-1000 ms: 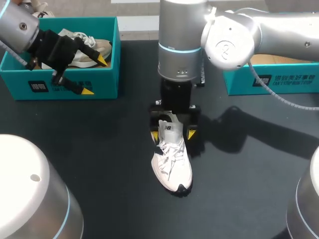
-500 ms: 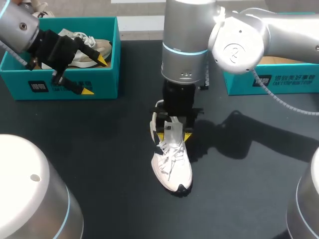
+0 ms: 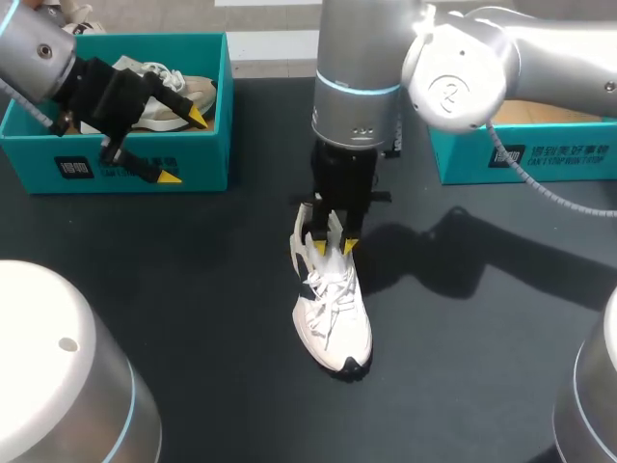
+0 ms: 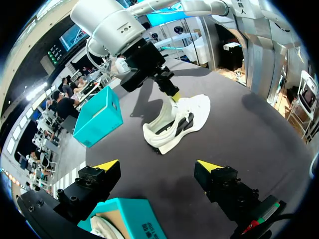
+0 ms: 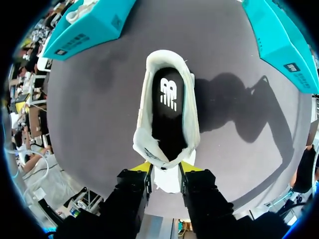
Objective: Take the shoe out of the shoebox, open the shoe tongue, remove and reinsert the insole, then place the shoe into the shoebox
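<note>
- The shoe [image 3: 333, 318], a white sneaker with a dark edge at the toe, stood upright near the middle of the black tabletop [image 3: 193, 289], toe pointing away from the right arm.
- Its tongue [image 3: 326, 253] was pulled up clear of the laces [image 3: 328, 299]. The right claw [image 3: 330, 243] was clenched on it, with one yellow tip on each side.
- Only the right wrist view looked down into the opening, where a black insole [image 5: 168, 114] with a white mark lay flat inside.
- Only the left wrist view showed the shoe side-on, with the collar gaping and the right arm coming down onto it from above.
- The shoebox [image 3: 116, 164], teal, sat well apart from the shoe on the left arm's side and held a second shoe [image 3: 169, 92].
- The left claw [image 3: 183, 145] hung over the shoebox's front wall, released, with its fingers wide apart and nothing between them.
- A further teal box [image 3: 530, 159] lay on the right arm's side.
</note>
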Motion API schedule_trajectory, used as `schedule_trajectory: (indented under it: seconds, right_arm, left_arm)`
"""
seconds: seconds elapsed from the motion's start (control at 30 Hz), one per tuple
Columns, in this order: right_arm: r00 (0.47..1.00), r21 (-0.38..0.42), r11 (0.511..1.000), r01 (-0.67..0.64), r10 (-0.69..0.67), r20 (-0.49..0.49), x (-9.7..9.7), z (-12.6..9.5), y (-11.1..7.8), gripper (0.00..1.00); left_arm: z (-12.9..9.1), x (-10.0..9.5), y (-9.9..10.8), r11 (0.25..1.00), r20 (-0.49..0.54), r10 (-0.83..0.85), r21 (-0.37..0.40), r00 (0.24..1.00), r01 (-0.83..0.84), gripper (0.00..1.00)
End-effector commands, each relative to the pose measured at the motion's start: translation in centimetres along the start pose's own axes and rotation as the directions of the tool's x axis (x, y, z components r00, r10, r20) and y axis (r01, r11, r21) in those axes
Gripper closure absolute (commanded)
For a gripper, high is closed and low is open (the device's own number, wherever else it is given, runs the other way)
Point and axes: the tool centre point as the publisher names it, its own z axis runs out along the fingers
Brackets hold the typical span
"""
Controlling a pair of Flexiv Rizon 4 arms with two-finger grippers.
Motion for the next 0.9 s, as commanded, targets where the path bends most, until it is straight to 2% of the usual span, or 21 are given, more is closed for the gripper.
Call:
schedule_trajectory:
  seconds: [0.03,0.23,0.47,0.77,0.9]
  right_arm:
    - [1.000,0.008,1.000,0.014,-0.014,-0.003,0.0,0.9,1.1,0.70]
    - [0.999,0.004,0.999,0.045,-0.045,0.000,-0.3,1.4,2.4,0.71]
    - [0.999,-0.026,0.999,0.039,-0.038,0.038,-0.7,-0.6,1.9,0.71]
    - [0.994,-0.018,0.994,0.106,-0.105,0.024,-0.6,1.9,4.2,0.68]
    - [0.992,-0.030,0.991,0.128,-0.127,0.018,-0.4,1.7,4.7,0.67]
  left_arm:
    - [0.0,0.0,0.0,1.000,-0.002,0.000,-0.002,1.000,0.000,0.00]
    - [0.0,0.0,0.0,1.000,-0.002,0.000,-0.002,1.000,0.000,0.00]
    - [0.0,0.0,0.0,1.000,-0.002,0.000,-0.002,1.000,0.000,0.00]
    - [0.0,0.0,0.0,1.000,-0.002,0.000,-0.002,1.000,0.000,0.00]
    - [0.0,0.0,0.0,1.000,-0.002,0.000,-0.002,1.000,0.000,0.00]
